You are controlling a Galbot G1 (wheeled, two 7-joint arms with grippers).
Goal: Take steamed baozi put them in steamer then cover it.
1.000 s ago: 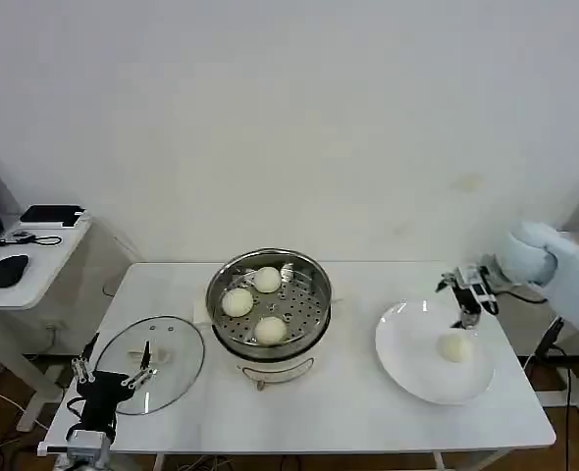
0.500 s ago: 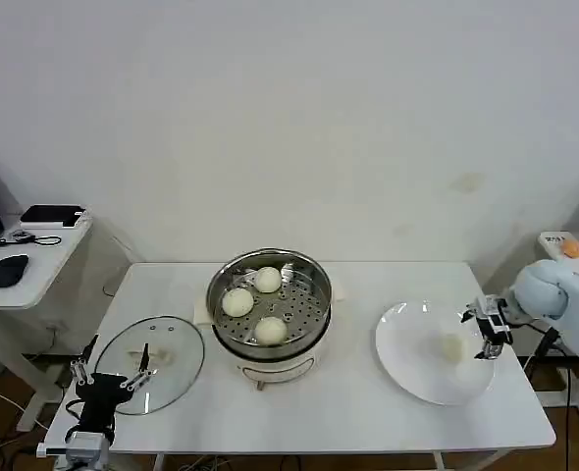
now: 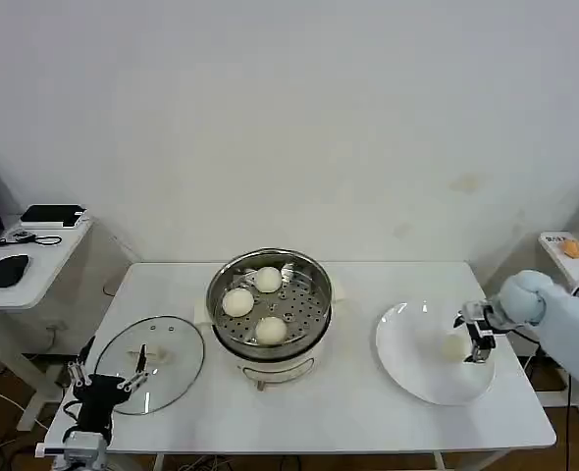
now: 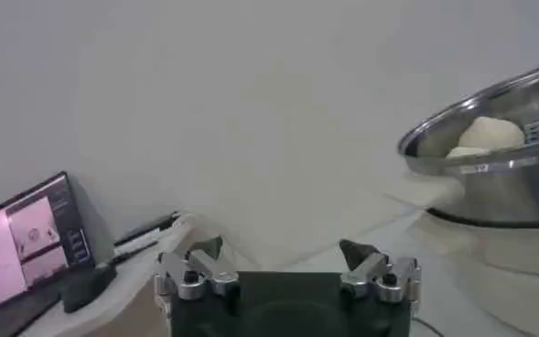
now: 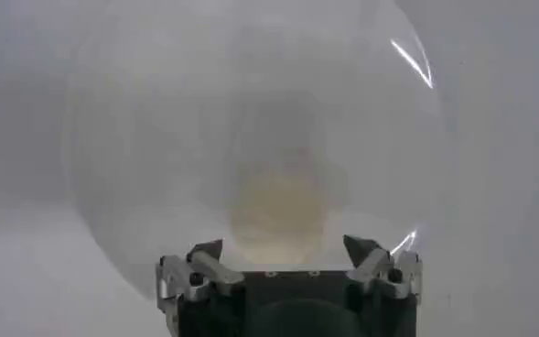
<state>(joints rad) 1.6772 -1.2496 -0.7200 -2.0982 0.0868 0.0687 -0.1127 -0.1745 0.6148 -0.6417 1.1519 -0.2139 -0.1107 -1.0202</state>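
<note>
At table centre: steamer [image 3: 269, 305], uncovered, three baozi [image 3: 271, 330] inside. Right of steamer: white plate [image 3: 412, 365] bearing one baozi [image 3: 453, 345]; right gripper [image 3: 475, 337] just over it, fingers spread, holding nothing. Left of steamer: glass lid [image 3: 167, 355] lying flat; left gripper [image 3: 107, 375] at its near edge, fingers apart, empty.

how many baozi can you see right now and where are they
4. Three baozi sit in the steamer: at and. The fourth lies on the plate, under the open right gripper.
</note>
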